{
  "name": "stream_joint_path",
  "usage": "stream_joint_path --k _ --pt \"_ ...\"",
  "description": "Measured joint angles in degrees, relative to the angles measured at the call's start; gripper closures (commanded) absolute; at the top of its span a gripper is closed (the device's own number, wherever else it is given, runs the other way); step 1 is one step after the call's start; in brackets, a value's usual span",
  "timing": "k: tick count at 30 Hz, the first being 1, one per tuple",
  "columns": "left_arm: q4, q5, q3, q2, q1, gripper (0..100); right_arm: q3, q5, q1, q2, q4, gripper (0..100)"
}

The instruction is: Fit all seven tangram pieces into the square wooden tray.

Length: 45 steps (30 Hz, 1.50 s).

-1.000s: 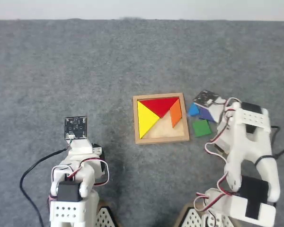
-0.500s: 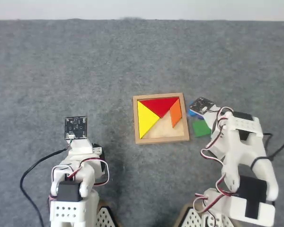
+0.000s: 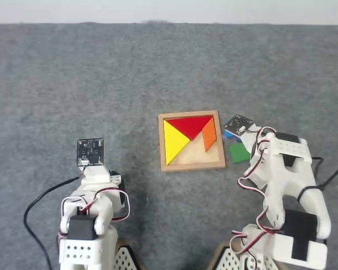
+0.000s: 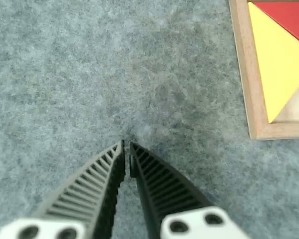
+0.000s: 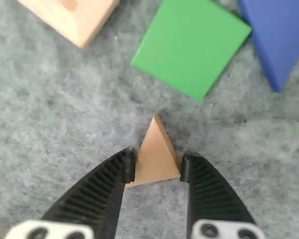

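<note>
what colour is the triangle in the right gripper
The small triangle is tan, like bare wood; the right wrist view shows it best.

Grey carpet lay open across the upper and left of the high view. The tray stood at centre, with bare wood only in its lower right. The strip right of it was crowded: green square, blue piece, and the right arm over them. The left gripper, jaws together, faced open carpet. The right gripper, clasping a tan triangle, had the green square close ahead.
</note>
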State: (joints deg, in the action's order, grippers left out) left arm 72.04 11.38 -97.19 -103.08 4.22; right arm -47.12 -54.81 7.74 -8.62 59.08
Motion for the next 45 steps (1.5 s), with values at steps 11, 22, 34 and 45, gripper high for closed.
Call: stream_joint_path --k 11,22,34,45 --pt "0.00 0.00 0.00 0.00 0.00 99 4.22 10.81 -5.27 -5.01 4.75 87.8" --pt "0.00 0.00 0.00 0.00 0.00 99 13.36 24.62 -22.77 -12.22 13.54 87.6" --pt "0.00 0.00 0.00 0.00 0.00 99 25.14 37.36 -30.95 3.43 8.79 87.8" --pt "0.00 0.00 0.00 0.00 0.00 99 46.68 31.30 -34.90 31.56 9.41 87.6"
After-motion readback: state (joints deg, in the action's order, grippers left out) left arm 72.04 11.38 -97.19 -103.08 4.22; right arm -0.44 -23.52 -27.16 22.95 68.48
